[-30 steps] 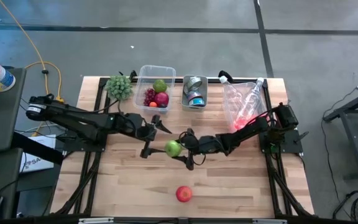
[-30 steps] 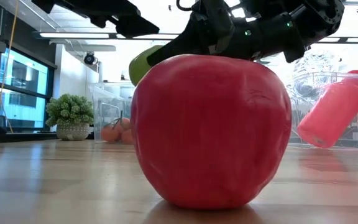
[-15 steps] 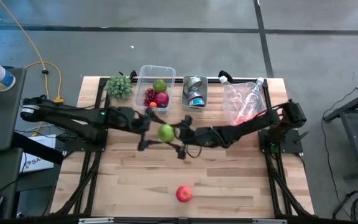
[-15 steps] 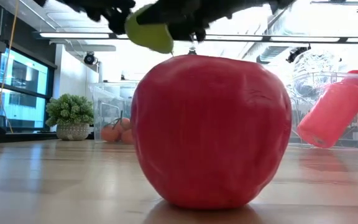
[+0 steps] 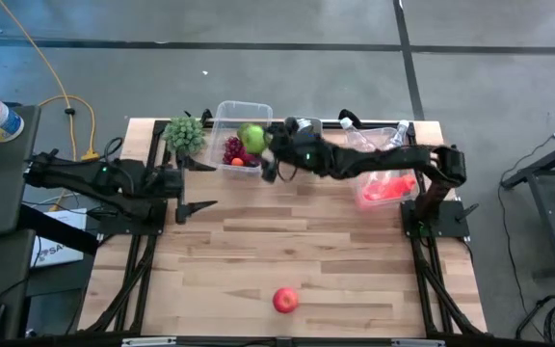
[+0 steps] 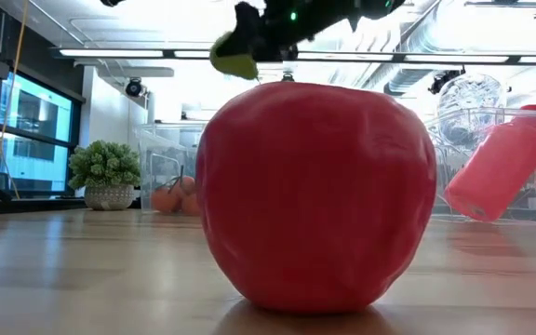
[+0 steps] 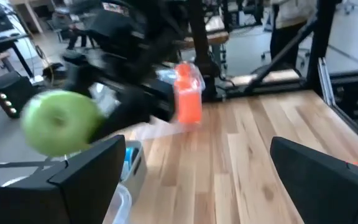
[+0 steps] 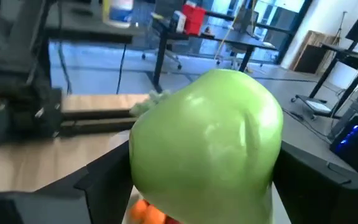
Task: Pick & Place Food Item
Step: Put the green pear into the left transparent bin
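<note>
The right gripper (image 5: 261,146) pinches a green apple (image 5: 251,137) between its fingers (image 8: 92,186), holding it in the air over the clear plastic fruit bin (image 5: 229,114) at the table's far edge — above the red apple (image 5: 248,154) and grapes (image 5: 232,148) inside. The left gripper (image 5: 200,205), jaws spread and empty, hangs over the wooden table (image 5: 355,260) well apart. Another red apple (image 5: 284,300) sits near the front edge.

Both arms (image 5: 114,178) are dark, slim and jointed, ending in flat, wedge-shaped black fingers (image 7: 89,177); a small green light glows on the right arm (image 5: 307,152).
</note>
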{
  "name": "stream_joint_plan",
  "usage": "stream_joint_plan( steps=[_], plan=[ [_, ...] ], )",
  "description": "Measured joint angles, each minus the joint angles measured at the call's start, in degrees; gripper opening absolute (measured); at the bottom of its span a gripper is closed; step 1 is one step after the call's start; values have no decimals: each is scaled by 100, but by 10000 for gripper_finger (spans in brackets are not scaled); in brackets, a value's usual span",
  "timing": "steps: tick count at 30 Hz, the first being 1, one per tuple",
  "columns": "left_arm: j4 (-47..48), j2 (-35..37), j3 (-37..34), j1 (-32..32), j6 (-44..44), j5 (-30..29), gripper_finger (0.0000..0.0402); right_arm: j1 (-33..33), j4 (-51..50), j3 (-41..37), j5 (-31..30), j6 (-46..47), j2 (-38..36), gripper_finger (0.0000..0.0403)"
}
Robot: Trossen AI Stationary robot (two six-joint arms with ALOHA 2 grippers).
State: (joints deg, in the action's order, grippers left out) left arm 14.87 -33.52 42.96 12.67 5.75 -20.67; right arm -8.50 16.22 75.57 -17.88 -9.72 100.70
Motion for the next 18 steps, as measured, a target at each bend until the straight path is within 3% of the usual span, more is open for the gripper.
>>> stream_joint_plan(
  steps=[4, 8, 12, 16, 18],
  plan=[
    [280, 24, 0, 65, -5, -6, 389, -363, 707, -2, 695, 175, 303, 315],
    [355, -53, 0, 72, -12, -7, 389, -573, 1385, 69, 771, 180, 769, 317],
    [390, -134, 0, 72, -19, -8, 389, -666, 1659, 227, 488, -177, 1177, 326],
    [395, -184, 0, 69, 40, -13, 389, -600, 1730, 478, -457, -309, 1395, 340],
    [381, -197, 0, 60, 184, -67, 389, -613, 1676, 490, -353, -403, 1433, 343]
  ],
)
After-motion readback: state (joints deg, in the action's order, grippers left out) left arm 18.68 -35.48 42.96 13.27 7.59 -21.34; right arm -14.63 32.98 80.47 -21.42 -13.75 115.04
